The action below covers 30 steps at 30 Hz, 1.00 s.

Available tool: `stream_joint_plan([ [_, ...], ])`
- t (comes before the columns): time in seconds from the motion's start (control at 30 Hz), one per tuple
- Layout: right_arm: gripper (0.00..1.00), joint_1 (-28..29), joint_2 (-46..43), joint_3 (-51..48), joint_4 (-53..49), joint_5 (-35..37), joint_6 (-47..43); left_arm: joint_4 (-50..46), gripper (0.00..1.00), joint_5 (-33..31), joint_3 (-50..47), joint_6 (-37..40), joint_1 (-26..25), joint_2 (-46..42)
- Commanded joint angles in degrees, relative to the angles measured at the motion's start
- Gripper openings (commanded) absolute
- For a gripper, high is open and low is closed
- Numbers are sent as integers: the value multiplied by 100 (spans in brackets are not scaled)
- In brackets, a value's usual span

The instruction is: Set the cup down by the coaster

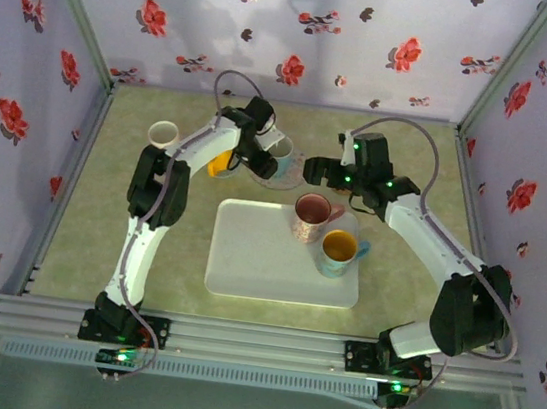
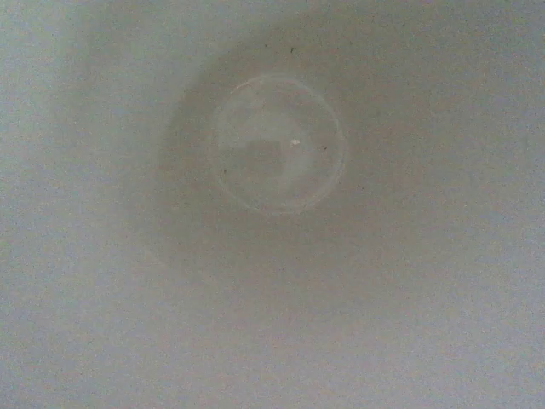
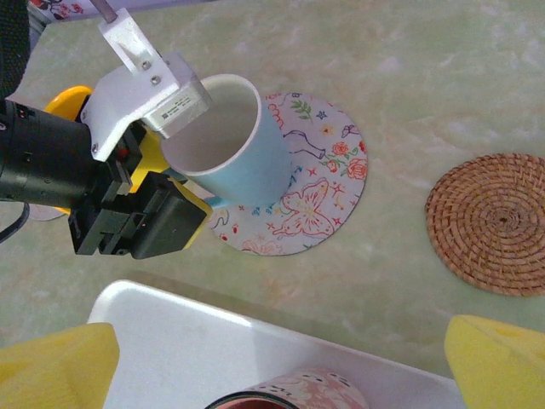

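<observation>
Cup (image 3: 247, 158) stands on printed coaster (image 3: 328, 192) | left pincer (image 3: 157, 183) at its rim, grip unclear | right pincer (image 3: 277, 362) spread wide | advice: release fully, lift straight up, avoid tipping

Top cam high at near edge, looking down on whole table (image 1: 429, 175). Left wrist cam right inside blue cup (image 2: 277, 145), blurry. Right wrist cam close, angled down; shares cup, tray (image 3: 196, 341) with top.
</observation>
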Motion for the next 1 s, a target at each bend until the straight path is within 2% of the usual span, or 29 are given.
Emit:
stream_joint_plan([
  [0.0, 99, -43, -178, 152, -347, -88, -93, 163, 63, 69, -81, -3, 48, -420],
  [0.33, 99, -43, -343, 507, -1191, 33, -210, 252, 91, 28, -195, -58, 46, -759],
  [0.47, 99, -55, -485, 541, -1429, 59, -158, 349, 99, 56, -282, -145, 45, -1022],
  [0.67, 99, -167, -911, 257, -1579, 123, 90, 492, 100, 219, -471, -290, 42, -1519],
  [0.97, 99, -573, -1486, -304, -1597, -166, 518, 808, 100, 670, -1105, -427, 32, -2445],
])
